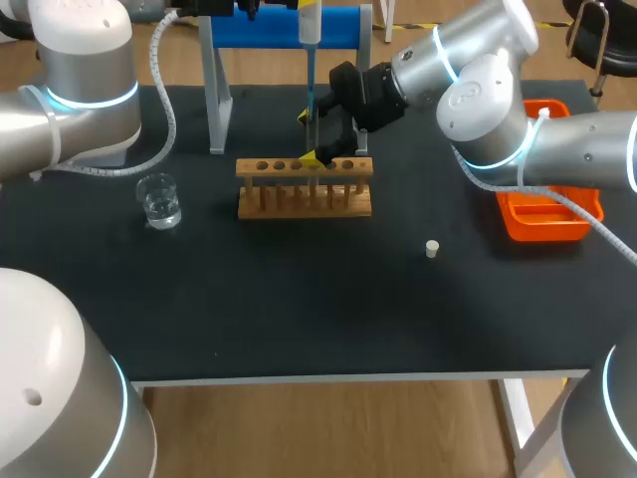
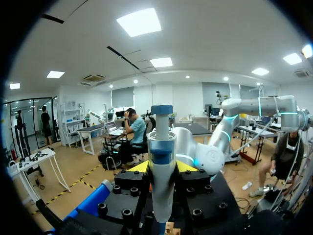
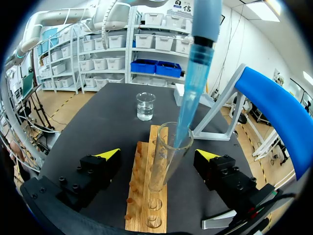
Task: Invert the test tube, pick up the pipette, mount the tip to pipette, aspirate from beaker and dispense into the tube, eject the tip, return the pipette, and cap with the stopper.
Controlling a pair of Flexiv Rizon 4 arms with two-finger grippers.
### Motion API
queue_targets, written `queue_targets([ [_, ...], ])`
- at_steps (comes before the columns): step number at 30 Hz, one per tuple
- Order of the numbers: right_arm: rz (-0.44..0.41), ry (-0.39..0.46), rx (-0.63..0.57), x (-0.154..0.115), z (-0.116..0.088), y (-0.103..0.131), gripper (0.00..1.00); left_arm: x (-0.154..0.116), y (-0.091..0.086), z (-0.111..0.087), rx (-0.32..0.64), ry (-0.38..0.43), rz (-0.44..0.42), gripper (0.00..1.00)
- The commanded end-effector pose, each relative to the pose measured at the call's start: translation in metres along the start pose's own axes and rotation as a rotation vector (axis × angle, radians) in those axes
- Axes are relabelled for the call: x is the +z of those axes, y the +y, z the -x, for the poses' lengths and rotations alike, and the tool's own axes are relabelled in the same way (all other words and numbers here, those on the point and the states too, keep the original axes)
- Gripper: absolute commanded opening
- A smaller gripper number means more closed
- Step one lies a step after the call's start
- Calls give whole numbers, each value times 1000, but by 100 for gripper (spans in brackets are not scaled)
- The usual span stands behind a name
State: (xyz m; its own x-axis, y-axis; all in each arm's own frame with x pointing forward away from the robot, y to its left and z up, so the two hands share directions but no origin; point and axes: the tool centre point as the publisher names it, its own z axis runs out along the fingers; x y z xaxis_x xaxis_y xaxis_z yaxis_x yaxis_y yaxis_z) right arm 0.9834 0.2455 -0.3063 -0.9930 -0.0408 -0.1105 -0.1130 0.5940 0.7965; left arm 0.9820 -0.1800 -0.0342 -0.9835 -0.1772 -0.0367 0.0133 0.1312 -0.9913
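A clear test tube point(image 3: 164, 169) stands upright in the wooden rack point(image 1: 304, 189), mouth up. My right gripper point(image 3: 158, 154) is open, its yellow-tipped fingers point(image 3: 108, 153) wide apart on either side of the tube without touching it; in the head view the right gripper point(image 1: 313, 136) is just behind the rack. My left gripper point(image 2: 162, 167) is shut on the pipette point(image 2: 161, 161). The pipette point(image 1: 310, 28) hangs from above the rack, and its blue tip point(image 3: 193, 88) reaches down into the tube's mouth. The beaker point(image 1: 159, 200) holds clear liquid left of the rack. A white stopper point(image 1: 432, 249) lies to the right.
A blue and grey pipette stand point(image 1: 284, 30) rises behind the rack. An orange tray point(image 1: 545, 214) sits at the table's right edge under my right arm. The beaker point(image 3: 145, 105) stands beyond the rack's far end in the right wrist view.
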Motion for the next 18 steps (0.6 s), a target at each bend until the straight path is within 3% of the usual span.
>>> queue_targets([
  [1, -3, 0, 0, -1, 0, 0, 100, -1, 3, -3, 0, -3, -6, 0],
  [18, -3, 0, 0, -1, 0, 0, 100, 2, 7, -10, 0, 4, -17, 0],
])
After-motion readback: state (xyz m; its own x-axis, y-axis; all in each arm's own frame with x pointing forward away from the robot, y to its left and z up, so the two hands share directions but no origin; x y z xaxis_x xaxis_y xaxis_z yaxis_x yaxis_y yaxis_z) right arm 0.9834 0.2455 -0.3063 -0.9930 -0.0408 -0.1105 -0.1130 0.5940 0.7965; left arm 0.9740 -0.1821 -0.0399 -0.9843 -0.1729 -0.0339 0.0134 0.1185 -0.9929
